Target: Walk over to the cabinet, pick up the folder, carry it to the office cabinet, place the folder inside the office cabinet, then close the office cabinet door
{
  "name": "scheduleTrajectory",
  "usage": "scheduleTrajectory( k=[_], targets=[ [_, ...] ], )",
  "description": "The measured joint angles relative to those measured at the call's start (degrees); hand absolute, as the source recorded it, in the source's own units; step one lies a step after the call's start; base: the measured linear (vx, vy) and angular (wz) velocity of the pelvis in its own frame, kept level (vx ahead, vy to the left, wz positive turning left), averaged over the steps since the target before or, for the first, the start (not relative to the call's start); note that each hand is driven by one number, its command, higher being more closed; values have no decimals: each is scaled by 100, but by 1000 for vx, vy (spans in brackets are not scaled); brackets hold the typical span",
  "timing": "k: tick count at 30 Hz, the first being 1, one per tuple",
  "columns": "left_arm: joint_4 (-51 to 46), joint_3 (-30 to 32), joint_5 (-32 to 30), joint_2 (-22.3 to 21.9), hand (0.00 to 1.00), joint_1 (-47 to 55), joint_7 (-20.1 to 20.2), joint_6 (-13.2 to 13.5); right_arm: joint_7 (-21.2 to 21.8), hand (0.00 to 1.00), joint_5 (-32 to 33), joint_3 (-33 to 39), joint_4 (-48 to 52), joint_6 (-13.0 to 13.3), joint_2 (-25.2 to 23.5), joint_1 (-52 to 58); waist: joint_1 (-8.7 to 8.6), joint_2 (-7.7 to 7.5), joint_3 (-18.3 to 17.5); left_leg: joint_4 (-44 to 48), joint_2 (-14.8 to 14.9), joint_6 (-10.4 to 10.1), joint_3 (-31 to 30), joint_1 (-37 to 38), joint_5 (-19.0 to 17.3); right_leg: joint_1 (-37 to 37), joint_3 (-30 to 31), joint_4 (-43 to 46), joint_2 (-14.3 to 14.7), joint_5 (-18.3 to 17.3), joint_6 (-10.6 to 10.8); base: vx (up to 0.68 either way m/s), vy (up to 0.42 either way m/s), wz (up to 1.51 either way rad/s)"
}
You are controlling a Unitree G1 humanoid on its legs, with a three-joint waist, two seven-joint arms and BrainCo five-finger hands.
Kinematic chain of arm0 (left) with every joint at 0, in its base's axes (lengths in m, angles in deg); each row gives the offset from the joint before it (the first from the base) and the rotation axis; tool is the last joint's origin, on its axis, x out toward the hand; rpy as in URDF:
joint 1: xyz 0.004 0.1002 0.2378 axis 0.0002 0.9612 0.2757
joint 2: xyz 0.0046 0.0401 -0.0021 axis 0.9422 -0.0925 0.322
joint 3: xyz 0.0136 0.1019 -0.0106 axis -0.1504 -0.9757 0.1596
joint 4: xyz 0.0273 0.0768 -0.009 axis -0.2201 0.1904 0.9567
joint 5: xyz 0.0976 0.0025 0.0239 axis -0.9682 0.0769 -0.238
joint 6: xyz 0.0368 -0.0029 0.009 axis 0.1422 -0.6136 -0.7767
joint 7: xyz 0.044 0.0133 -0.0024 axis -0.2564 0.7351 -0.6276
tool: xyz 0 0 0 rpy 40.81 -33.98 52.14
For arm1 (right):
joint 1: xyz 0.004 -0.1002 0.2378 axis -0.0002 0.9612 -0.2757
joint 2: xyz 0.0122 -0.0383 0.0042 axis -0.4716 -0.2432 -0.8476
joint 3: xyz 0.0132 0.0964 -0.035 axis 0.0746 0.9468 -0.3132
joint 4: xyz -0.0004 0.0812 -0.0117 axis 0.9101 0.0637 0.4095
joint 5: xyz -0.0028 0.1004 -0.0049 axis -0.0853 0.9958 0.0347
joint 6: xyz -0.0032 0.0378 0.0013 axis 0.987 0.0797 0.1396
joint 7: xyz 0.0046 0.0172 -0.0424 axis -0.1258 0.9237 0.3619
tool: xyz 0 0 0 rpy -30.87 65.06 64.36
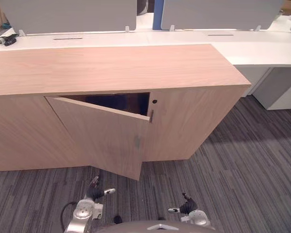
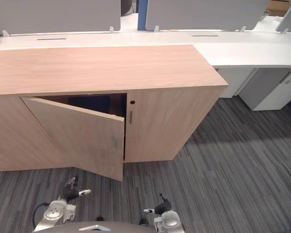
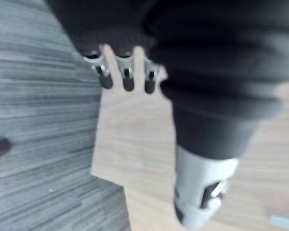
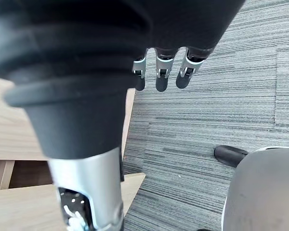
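Both hands hang low over the grey striped carpet (image 1: 242,170), well short of the wooden cabinet (image 1: 111,68). The left robot hand (image 1: 93,193) is empty, its fingers (image 3: 127,82) loose and uncurled and its thumb sticking out toward the other hand. The right robot hand (image 1: 188,208) is the same: relaxed fingers (image 4: 161,79), nothing held, thumb pointing inward.

The cabinet stands ahead of both hands. Its long axis runs side to side across them, and it reaches further past the left robot hand than past the right.

The door (image 1: 102,141) is partly swung out. It is hinged on the side ahead-left of the left robot hand. Its top edge slants from the hinge out toward the robot, and its free upright edge is ahead of the gap between the two hands. Its lower free corner is nearer the left robot hand but not touching it.

The gap behind the door is dark, so it cannot be told whether the folder is in there or which way it lies.

The second door (image 1: 184,121), ahead of the right robot hand, is flush shut, with a small dark handle (image 1: 151,115) at its inner edge.

A white worktop (image 1: 262,51) with grey partition panels (image 1: 68,14) runs beyond the cabinet. A small dark object (image 1: 7,40) lies on it far ahead-left of the left robot hand.
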Motion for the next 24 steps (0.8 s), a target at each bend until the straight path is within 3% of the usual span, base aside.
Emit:
scheduleTrajectory(
  k=[8, 24],
  targets=[
    [596, 384, 108, -179, 0, 127, -136, -43, 3, 0, 97, 231, -224, -1, -178, -71, 4, -112, -19, -2, -122, 1, -148, 1, -10, 99, -177, 25, -122, -64, 51, -21, 13, 13],
    [1231, 942, 93, -218, 0, -130, -213, -98, 14, 0, 138, 475, -829, -112, -157, -469, -13, -103, 150, -4, -159, 40, -232, 201, -62, 294, -287, 157, -165, -193, 34, -8, -7, 4]
  ],
)
